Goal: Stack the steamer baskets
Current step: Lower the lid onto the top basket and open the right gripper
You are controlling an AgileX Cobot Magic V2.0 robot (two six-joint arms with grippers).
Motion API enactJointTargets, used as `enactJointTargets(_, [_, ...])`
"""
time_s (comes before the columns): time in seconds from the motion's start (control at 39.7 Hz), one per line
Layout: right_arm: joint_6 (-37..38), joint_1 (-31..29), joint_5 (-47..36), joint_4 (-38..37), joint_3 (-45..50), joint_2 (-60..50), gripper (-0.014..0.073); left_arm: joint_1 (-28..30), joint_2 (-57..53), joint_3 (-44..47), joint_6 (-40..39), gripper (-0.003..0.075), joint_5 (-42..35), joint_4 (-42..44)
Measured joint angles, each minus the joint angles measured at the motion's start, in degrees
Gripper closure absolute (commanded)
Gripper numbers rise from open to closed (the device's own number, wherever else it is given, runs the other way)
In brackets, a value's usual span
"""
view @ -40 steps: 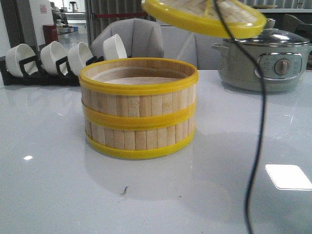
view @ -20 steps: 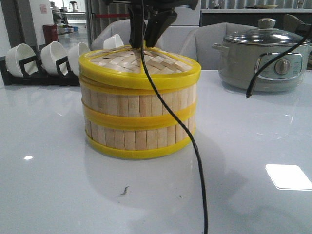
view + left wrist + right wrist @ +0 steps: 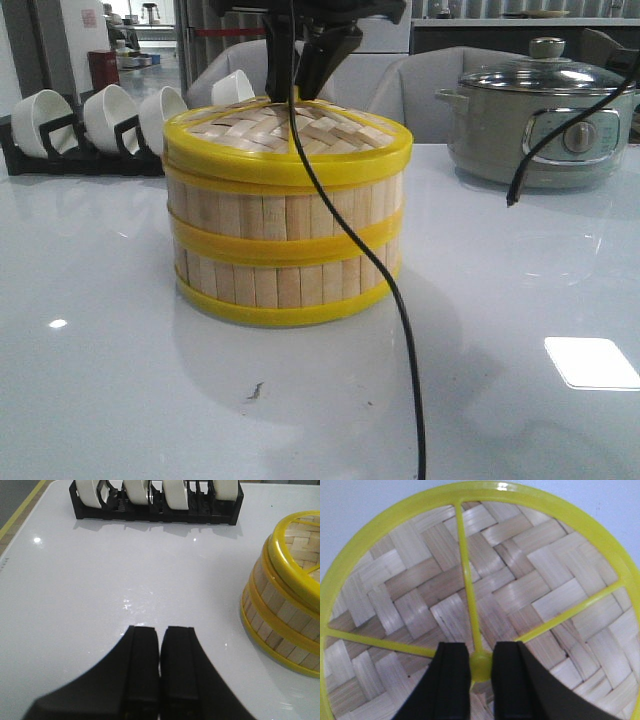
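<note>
Two steamer baskets stand stacked in the middle of the table, pale bamboo slats with yellow rims. A woven bamboo lid with a yellow rim and spokes lies flat on the top basket. My right gripper comes down from above onto the lid's centre. In the right wrist view the right gripper is shut on the lid's yellow knob, a finger on each side. My left gripper is shut and empty over bare table, apart from the stack.
A black rack of white bowls stands at the back left and also shows in the left wrist view. A grey-green electric pot with a glass lid stands at the back right. A black cable hangs in front of the stack.
A second ago the lid hung tilted, high at the upper right, and the top basket was open. It came down onto the stack; since half a second ago almost nothing has moved.
</note>
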Motion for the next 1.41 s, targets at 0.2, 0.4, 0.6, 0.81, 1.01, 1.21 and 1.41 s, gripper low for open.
enactJointTargets(0.2, [-0.1,0.0,-0.3,0.0,0.0,0.0,0.0540,0.0,0.0,0.0,0.0,0.0635,0.0,0.0])
enactJointTargets(0.4, [-0.1,0.0,-0.3,0.2,0.0,0.0,0.0540,0.0,0.0,0.0,0.0,0.0635,0.0,0.0])
enactJointTargets(0.6, [-0.1,0.0,-0.7,0.9,0.0,0.1,0.0540,0.0,0.0,0.0,0.0,0.0635,0.0,0.0])
enactJointTargets(0.81, [-0.1,0.0,-1.2,1.0,0.0,0.5,0.0536,0.0,0.0,0.0,0.0,0.0635,0.0,0.0])
enactJointTargets(1.01, [-0.1,0.0,-1.3,1.0,-0.1,0.6,0.0429,0.0,0.0,0.0,0.0,0.0635,0.0,0.0])
enactJointTargets(1.21, [-0.1,0.0,-2.1,1.3,-0.1,0.8,0.0174,0.0,0.0,0.0,0.0,0.0635,0.0,0.0])
enactJointTargets(1.41, [-0.1,0.0,-3.1,1.6,-0.1,1.0,0.0160,0.0,0.0,0.0,0.0,0.0635,0.0,0.0])
